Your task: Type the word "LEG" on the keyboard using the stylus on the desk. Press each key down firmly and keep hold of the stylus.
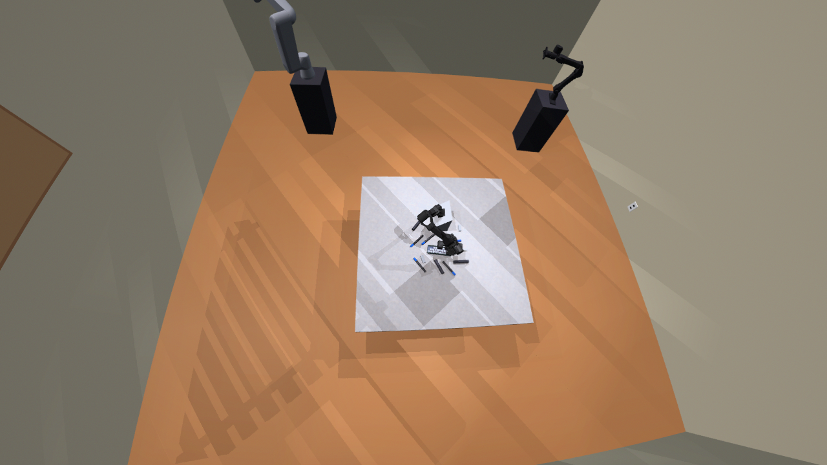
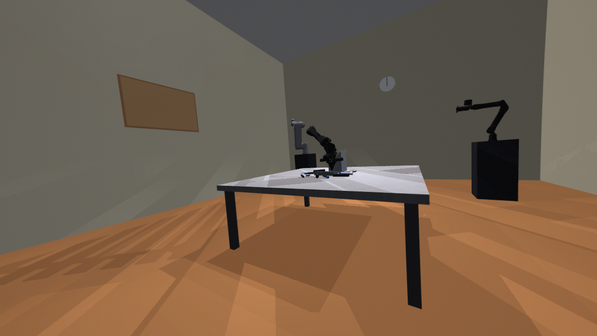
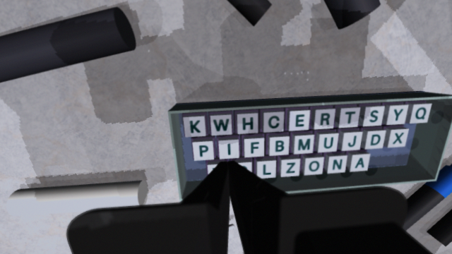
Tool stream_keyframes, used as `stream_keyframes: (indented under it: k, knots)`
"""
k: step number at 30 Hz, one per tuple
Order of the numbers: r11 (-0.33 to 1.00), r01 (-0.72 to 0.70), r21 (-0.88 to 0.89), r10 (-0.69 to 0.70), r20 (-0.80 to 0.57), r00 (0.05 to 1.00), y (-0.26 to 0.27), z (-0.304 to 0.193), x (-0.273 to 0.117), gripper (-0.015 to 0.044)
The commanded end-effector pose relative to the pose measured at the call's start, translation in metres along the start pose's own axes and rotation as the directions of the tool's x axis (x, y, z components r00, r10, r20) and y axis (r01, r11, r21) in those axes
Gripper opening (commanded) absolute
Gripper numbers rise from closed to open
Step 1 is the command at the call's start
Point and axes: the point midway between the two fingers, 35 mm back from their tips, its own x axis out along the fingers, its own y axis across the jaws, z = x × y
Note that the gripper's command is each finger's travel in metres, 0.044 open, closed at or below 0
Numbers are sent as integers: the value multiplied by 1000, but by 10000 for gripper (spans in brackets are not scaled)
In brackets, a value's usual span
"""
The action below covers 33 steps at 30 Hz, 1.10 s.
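Note:
The keyboard (image 3: 304, 141) is a small dark tray with white letter keys in scrambled order. The E key (image 3: 301, 123) is in the top row and the L key (image 3: 267, 169) in the bottom row. I see no G key; the fingers cover the left end of the bottom row. My gripper (image 3: 227, 168) is shut, fingertips touching each other, low over that left end, below the I key. No stylus shows between the fingers. Several styluses lie around the keyboard (image 1: 440, 249): a dark one (image 3: 67, 39) far left, a white one (image 3: 75, 190) near left, a blue-tipped one (image 3: 431, 197) at right.
Two more dark stylus ends (image 3: 251, 8) (image 3: 349, 10) lie beyond the keyboard. The arm's grey base block (image 2: 340, 160) stands behind it on the table. Two other arms on black pedestals (image 1: 312, 101) (image 1: 537, 121) stand on the floor, far off.

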Motion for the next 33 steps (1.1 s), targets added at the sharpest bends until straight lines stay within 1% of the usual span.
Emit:
stream_keyframes:
  k: [1, 5, 11, 21, 27, 33]
  knots:
    - [1000, 5, 4, -5, 4, 1000, 0, 2, -1, 0]
    - [1000, 5, 4, -5, 4, 1000, -2, 2, -1, 0]
    - [1000, 8, 3, -8, 4, 1000, -59, 2, -1, 0]
    - [1000, 8, 3, -8, 4, 1000, -63, 2, -1, 0]
    - [1000, 11, 2, -11, 4, 1000, -121, 2, -1, 0]
    - [1000, 12, 2, -12, 4, 1000, -123, 2, -1, 0]
